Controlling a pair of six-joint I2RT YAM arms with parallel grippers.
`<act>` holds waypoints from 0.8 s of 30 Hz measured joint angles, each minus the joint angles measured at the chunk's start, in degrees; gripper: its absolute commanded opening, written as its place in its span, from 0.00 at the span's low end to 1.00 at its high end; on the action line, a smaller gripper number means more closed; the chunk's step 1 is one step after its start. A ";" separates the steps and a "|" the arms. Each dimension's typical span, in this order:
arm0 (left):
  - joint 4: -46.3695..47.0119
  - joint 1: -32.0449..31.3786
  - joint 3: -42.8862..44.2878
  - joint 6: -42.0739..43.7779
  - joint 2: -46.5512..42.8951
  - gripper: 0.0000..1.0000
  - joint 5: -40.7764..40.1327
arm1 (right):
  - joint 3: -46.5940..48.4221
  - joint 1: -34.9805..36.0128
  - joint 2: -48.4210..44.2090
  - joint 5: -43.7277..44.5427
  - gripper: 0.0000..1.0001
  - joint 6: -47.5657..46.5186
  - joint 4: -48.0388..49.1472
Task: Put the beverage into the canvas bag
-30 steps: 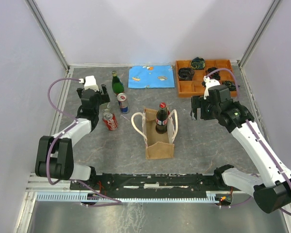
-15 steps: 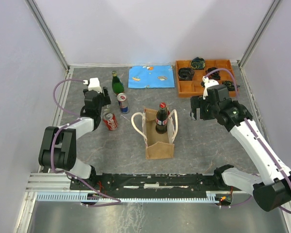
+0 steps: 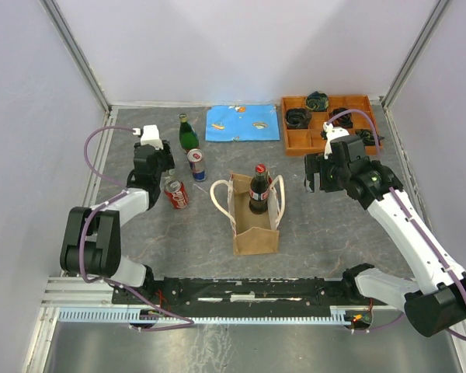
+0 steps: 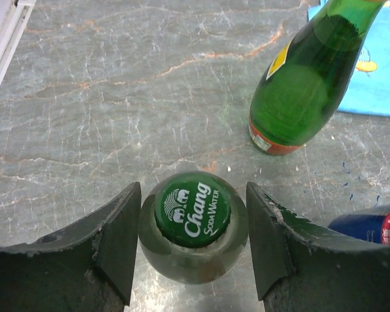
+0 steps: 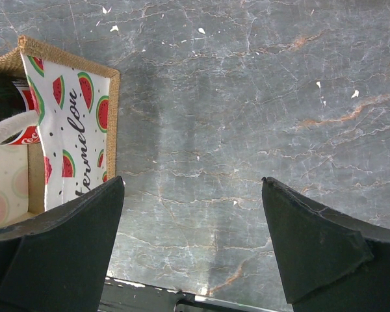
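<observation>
Top external view puts the canvas bag (image 3: 256, 229) upright at the middle of the table (image 3: 326, 241), mouth open, its cream handles splayed to either side. A cola bottle (image 3: 258, 189) stands inside it, neck and red cap rising above the rim.

At 10 o'clock from the bag, the left gripper (image 3: 163, 159) reaches down among the loose drinks. The left wrist view shows a Chang soda-water bottle (image 4: 194, 260) standing upright with its green cap facing the lens. The left gripper (image 4: 193, 188) pinches it, a finger lying against each flank with no gap showing. This bottle sits on the table, well apart from the bag.

From that bottle, a green glass bottle (image 4: 299, 84) stands at 1 o'clock and a blue can (image 4: 370, 224) at 3 o'clock. A red cola can (image 3: 176, 194) stands upright at 9 o'clock from the bag.

The right gripper (image 3: 314, 175) hangs at 2 o'clock from the bag. In its wrist view the right gripper (image 5: 192, 182) is spread wide over bare stone, holding nothing, with the bag's watermelon-print panel (image 5: 75, 123) at 9 o'clock.

A blue cloth (image 3: 242, 123) lies at 12 o'clock from the bag and an orange tray (image 3: 299, 142) at 1 o'clock.
</observation>
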 measured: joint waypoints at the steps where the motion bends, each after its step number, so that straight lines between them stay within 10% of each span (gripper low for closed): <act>1: -1.81 0.00 0.46 0.00 -0.59 0.03 0.07 | 0.00 0.00 0.00 0.00 0.94 0.00 0.00; 24: -25.44 -0.02 18.49 0.15 -7.74 0.03 1.77 | 0.00 0.00 -0.13 -0.85 0.94 -0.11 0.44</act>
